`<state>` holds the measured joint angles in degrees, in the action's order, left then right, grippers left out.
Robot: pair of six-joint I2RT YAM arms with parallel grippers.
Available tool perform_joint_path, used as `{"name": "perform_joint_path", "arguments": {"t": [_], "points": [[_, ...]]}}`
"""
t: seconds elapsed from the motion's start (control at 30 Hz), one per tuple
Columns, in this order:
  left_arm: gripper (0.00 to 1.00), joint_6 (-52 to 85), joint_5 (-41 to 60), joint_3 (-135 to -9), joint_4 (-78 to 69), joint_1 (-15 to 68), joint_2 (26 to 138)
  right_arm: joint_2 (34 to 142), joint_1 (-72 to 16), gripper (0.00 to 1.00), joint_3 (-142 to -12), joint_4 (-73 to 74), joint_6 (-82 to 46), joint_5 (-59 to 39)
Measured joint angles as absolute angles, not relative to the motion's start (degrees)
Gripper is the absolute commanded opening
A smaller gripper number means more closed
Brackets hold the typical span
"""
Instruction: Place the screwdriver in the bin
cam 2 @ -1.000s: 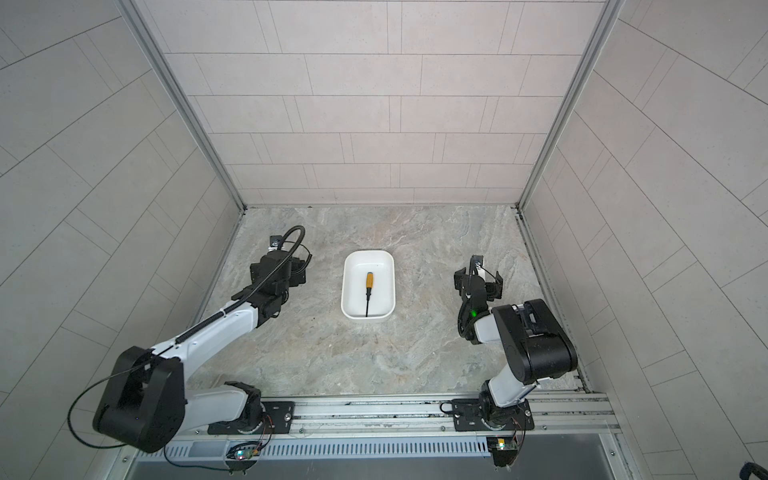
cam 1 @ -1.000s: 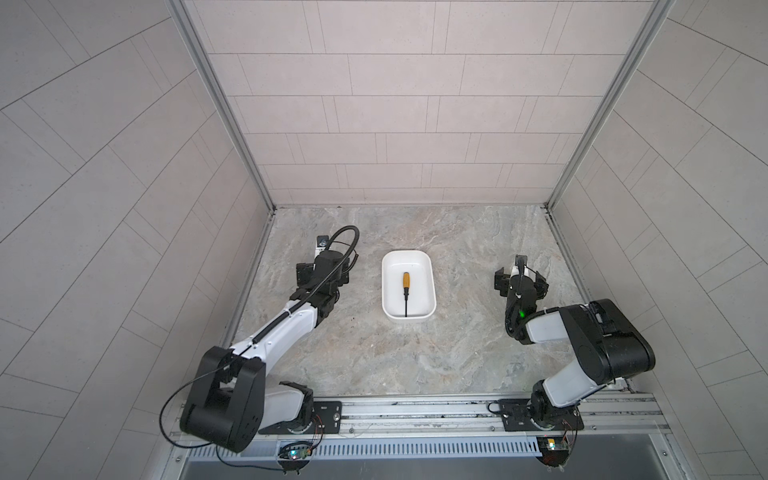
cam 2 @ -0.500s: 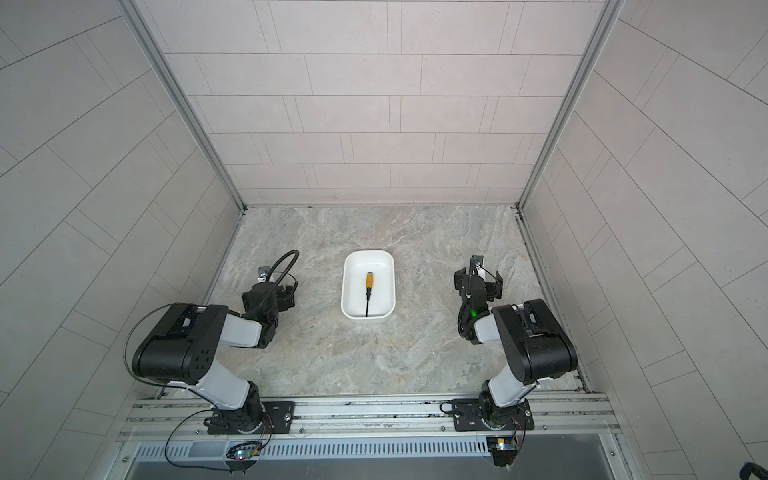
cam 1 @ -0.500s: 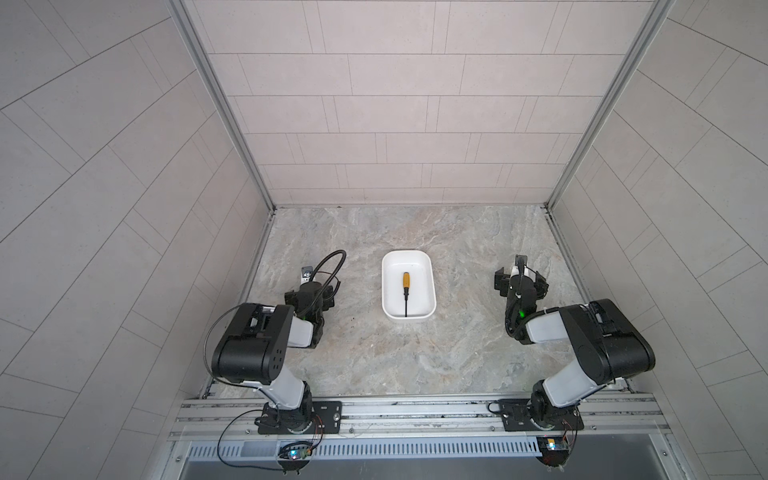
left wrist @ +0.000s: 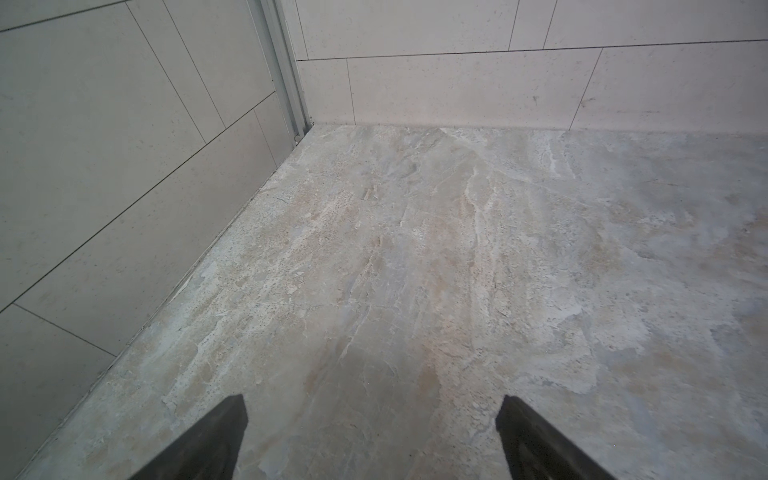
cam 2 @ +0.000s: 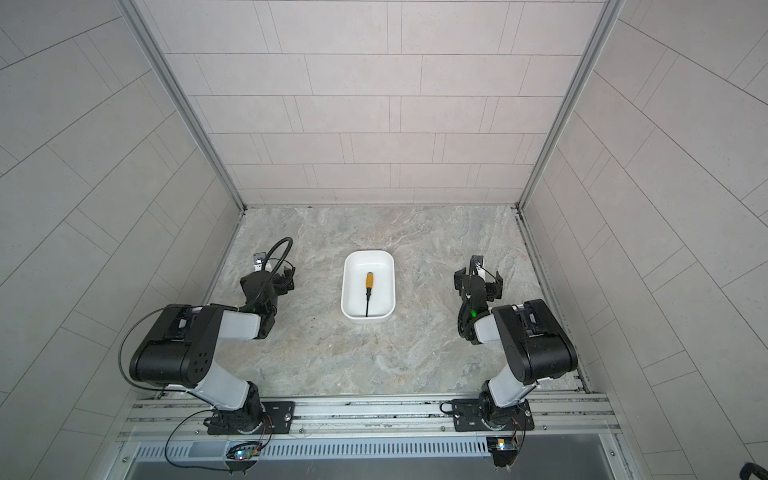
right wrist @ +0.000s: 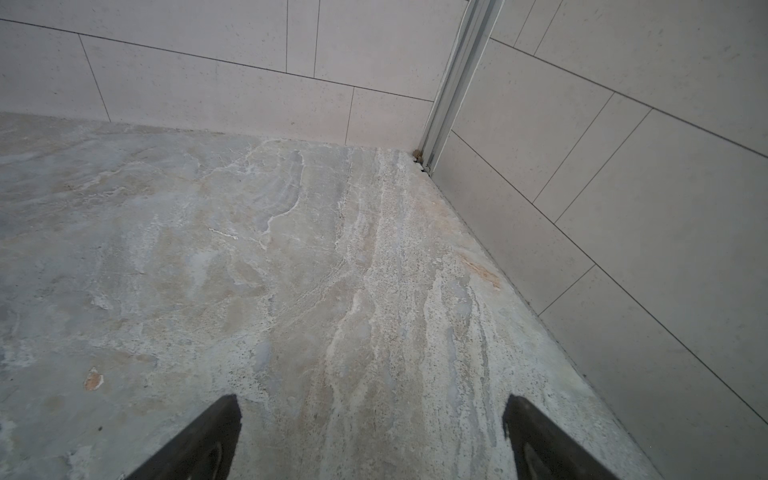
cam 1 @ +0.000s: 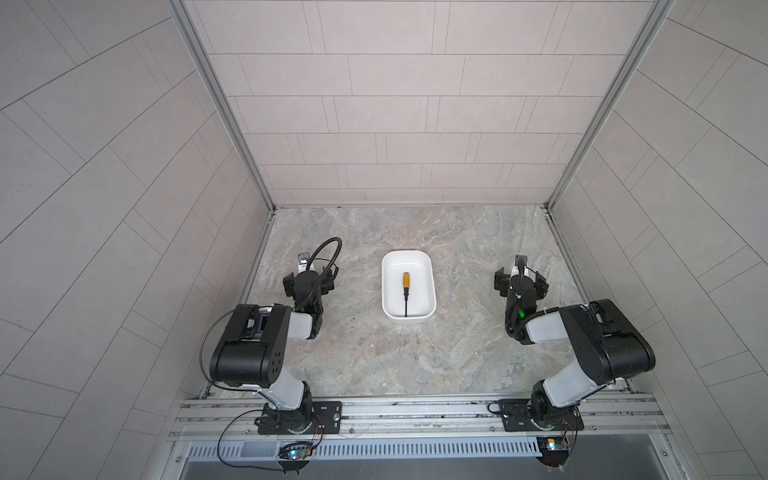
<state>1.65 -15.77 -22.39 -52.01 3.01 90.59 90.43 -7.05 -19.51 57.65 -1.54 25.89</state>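
Bin (cam 1: 422, 286) at frame ctr on table (cam 1: 374, 353), long axis up-down. Screwdriver (cam 1: 405, 291) in bin, lengthwise, handle twd top, tip by bottom wall. Left gripper (cam 1: 309, 279) left of bin, right gripper (cam 1: 520, 279) right of bin, both well apart from it.

No readable text anywhere — no labels, brands or numbers on any surface; nothing legible.
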Motion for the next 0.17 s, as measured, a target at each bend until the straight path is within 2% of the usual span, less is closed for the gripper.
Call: {"name": "perform_joint_path", "arguments": {"t": [0.17], "points": [[1.0,1.61,-15.77,-22.39,-52.05,3.03,90.59,90.43,-7.05,0.99,-19.59,57.6,-1.52,25.87]]}}
